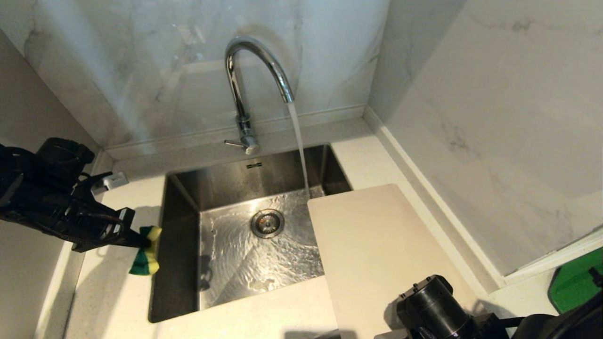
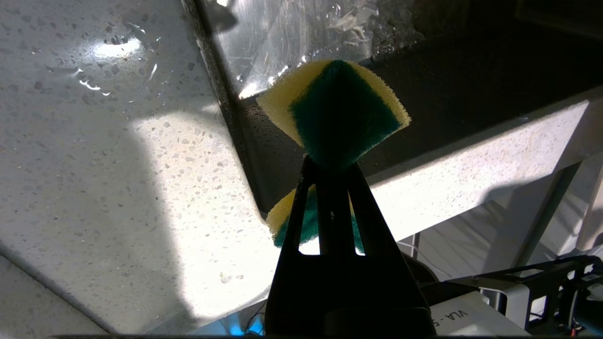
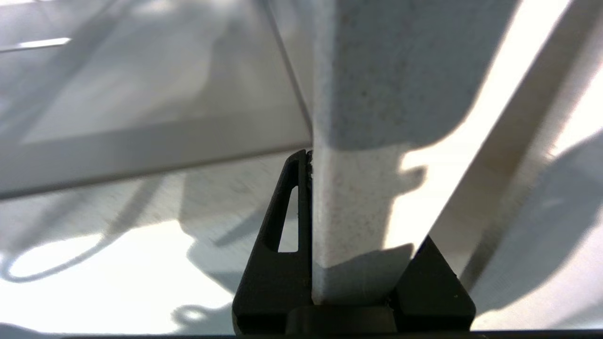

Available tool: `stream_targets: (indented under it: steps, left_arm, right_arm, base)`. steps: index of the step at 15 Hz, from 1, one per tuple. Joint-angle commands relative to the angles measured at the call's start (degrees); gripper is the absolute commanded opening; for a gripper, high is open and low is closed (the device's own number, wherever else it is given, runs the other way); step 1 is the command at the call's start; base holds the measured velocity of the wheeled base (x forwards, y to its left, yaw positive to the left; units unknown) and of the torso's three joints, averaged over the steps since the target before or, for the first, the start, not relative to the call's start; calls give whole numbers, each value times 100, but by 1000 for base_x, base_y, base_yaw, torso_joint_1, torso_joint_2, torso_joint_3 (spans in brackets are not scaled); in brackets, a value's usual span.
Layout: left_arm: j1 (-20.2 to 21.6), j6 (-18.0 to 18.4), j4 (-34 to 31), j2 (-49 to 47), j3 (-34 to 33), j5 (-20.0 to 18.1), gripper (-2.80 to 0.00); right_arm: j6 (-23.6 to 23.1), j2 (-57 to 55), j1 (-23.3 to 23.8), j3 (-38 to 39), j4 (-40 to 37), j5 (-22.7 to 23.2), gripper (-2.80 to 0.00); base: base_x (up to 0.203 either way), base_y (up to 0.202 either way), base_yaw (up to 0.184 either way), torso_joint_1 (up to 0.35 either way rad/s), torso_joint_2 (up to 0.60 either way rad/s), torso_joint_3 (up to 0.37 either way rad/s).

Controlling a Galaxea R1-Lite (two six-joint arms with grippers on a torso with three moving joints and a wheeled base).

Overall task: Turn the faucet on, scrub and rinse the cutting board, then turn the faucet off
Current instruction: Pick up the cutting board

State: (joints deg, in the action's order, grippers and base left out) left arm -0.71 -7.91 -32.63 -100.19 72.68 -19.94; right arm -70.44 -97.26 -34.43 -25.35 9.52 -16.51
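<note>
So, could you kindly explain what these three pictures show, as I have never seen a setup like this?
It is a two-armed robot at a kitchen sink. The wide picture comes from its head; the other two from cameras on its wrists. The faucet is running into the basin. The left gripper, beside the sink, is shut on a green-and-yellow sponge. The right gripper is clamped on the edge of the cream cutting board, which is held at a tilt and overhangs the sink.

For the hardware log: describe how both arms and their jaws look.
Left arm: matte black segmented housing with thin black cables looped alongside. Left gripper: flat black tapered jaws with triangular cut-outs. Right arm: black cylindrical wrist housing. Right gripper: same black wedge-shaped jaws, one with a slot cut-out.
</note>
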Motion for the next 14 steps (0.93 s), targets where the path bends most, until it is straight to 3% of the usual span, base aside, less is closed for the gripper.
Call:
stream_targets:
  steps: [1,6,10,14]
  left_arm:
    - [0,-9,-24,59,1,-10,-280]
    - [0,-17,-24,141,1,-10,-280]
    - [-52,-18,-67,290,1,-153,-280]
    - [-105,-41,-68,456,-43,-168,-280]
  right_arm:
    - [-219,428,-3,-118,-56,-30,-280]
    - [-621,1027,3,-278,-160,-228,-280]
    - [-934,1626,5,-794,-1054,-445,-280]
    - [-1314,2134,6,-879,-1195,-470,-280]
  base:
    - [0,0,0,0,0,0]
    - [0,0,0,0,0,0]
    - [0,0,0,0,0,0]
    - [0,0,0,0,0,0]
